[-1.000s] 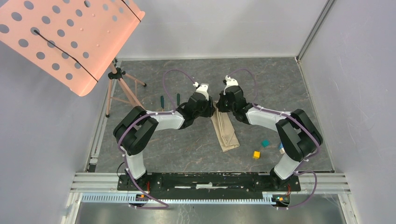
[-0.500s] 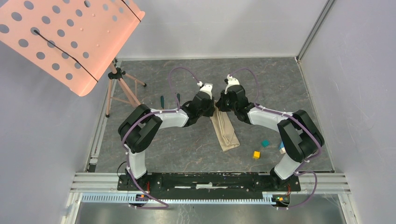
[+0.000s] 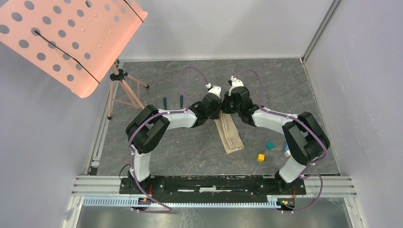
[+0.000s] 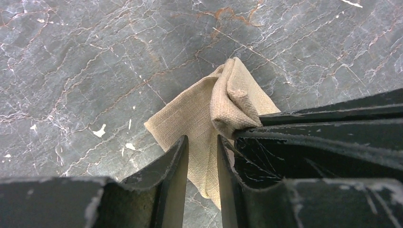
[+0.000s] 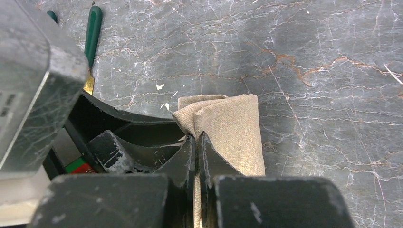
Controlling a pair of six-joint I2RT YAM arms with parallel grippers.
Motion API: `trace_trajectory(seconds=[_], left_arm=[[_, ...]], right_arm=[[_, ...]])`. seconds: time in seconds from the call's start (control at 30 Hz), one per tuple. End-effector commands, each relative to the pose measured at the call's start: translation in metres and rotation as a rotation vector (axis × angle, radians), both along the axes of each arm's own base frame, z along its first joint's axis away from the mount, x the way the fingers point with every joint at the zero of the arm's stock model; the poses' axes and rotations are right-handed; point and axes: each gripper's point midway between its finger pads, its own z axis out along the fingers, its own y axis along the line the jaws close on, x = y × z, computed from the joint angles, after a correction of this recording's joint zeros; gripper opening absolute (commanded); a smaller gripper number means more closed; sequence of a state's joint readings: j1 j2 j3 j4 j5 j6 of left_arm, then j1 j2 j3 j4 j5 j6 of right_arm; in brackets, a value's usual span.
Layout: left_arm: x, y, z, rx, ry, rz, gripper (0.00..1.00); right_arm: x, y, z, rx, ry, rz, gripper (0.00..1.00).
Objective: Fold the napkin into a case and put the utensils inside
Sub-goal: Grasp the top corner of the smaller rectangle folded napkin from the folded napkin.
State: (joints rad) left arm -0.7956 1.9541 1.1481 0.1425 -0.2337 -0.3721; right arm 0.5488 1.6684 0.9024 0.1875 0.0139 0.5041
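Top external: I see the utensils lying on the table, left of the tools. My left tool stands slightly parted over the napkin, clamping nothing I can see. My right tool is pinched tight on the napkin's far end.

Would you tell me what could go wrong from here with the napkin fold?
The right jaws are shut on only a bunched corner of the plain beige cloth napkin; pulling may undo the fold or let it slip. The left jaws stand partly open close beside them, so the arms might collide. The green-handled utensils lie near the left arm, which might sweep them.
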Motion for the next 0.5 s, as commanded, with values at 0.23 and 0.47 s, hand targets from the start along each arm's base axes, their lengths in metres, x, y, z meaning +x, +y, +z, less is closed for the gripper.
trace_trajectory(seconds=[0.23, 0.47], left_arm=[[0.0033, -0.0008, 0.0060, 0.117, -0.066, -0.023, 0.40], [0.0027, -0.0001, 0.0068, 0.140, -0.084, -0.018, 0.33]], right_arm=[[0.0092, 0.0070, 0.0221, 0.051, -0.057, 0.003, 0.00], [0.0094, 0.0074, 0.0236, 0.051, -0.059, 0.003, 0.00]])
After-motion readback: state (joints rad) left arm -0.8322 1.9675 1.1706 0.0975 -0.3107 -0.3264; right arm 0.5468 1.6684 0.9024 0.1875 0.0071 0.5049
